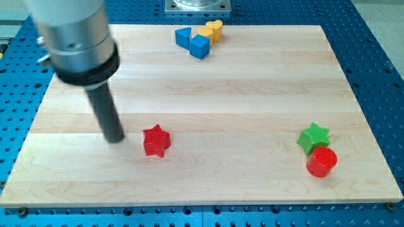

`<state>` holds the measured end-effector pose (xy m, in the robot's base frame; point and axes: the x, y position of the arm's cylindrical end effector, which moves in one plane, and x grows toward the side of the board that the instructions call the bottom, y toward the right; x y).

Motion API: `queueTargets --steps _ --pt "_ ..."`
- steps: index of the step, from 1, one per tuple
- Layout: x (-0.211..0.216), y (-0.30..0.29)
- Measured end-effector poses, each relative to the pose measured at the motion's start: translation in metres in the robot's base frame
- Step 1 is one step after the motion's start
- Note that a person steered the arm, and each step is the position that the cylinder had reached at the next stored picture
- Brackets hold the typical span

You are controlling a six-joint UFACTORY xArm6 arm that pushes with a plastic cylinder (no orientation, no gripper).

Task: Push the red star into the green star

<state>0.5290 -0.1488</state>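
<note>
Red star (156, 140) on pale wooden board (252, 94)

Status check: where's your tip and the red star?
My tip left of red star, small gap. Green star far right, touching red cylinder. Path between clear.

A pale wooden counter (252, 75) is lying on a blue perforated base (379, 57); a grey metal mount (197, 6) is sitting at twelve o'clock.
</note>
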Motion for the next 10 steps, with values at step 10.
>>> queueTargets --steps 10 --pt "0.035 0.195"
